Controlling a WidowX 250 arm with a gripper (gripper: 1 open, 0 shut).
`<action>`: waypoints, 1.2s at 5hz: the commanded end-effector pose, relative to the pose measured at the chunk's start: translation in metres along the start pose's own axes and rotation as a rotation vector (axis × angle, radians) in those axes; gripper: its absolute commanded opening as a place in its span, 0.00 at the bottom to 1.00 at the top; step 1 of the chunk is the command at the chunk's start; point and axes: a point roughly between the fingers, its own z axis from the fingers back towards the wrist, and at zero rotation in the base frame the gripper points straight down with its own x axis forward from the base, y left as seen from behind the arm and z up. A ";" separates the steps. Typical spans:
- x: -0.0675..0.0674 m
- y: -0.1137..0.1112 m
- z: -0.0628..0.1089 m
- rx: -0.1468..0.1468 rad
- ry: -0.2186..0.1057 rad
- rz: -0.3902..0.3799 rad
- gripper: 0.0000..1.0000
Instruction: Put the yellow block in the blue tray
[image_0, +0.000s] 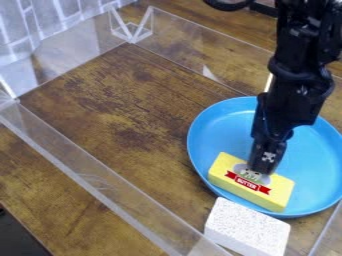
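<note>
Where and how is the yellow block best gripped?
I would grip the yellow block across its narrow width, near the middle, coming from above, with the fingers at its two long sides. It lies flat and elongated in the blue tray, its top exposed.

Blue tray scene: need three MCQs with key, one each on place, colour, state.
1. Where is the yellow block?
A) On bare wood
B) In the blue tray
C) On the white block

2. What colour is the label's banner?
A) Green
B) Black
C) Red

3. How does the gripper stand?
A) Over the tray
B) Over the bare wood at left
C) Out of view

Key:
1 B: the tray's blue rim runs around it.
2 C: a red ribbon shows on its top.
3 A: its dark fingers reach down inside the rim.
</note>
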 end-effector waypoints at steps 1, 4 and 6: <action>0.003 0.006 0.010 0.037 -0.035 0.024 1.00; 0.006 0.012 -0.007 0.033 -0.048 0.080 1.00; 0.009 0.014 -0.021 0.019 -0.051 0.096 1.00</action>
